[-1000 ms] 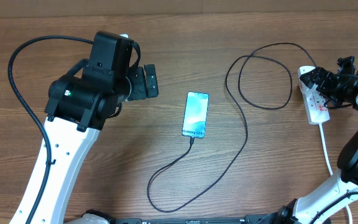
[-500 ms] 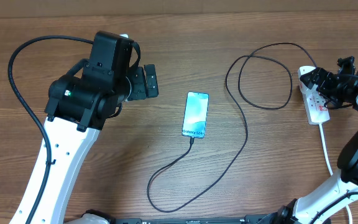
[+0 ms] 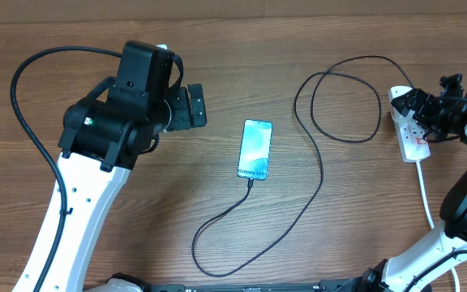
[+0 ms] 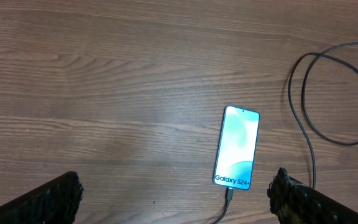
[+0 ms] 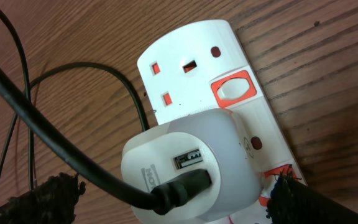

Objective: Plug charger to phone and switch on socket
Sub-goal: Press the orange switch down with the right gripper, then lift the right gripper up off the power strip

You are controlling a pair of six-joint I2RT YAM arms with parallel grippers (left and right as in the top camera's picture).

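1. I'm seeing the phone (image 3: 254,149) lying flat, screen lit, with the charger (image 3: 323,170) tip sitting in its lower edge. That step is looking done.
2. Far right of the phone, the charger is feeding a white adapter (image 5: 185,165) seated in the socket (image 5: 241,62).
3. I'm judging the switching-on as remaining; that outlet's rocker is half hidden, so I can't tell.
4. The right gripper (image 3: 425,104) is hovering over the adapter, jaws apart. The left gripper (image 3: 194,106) is waiting up-left of the phone, jaws apart, empty.

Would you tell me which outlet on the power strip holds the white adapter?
The white adapter sits one place in from the rounded end of the power strip; the end outlet is empty, its three holes showing.
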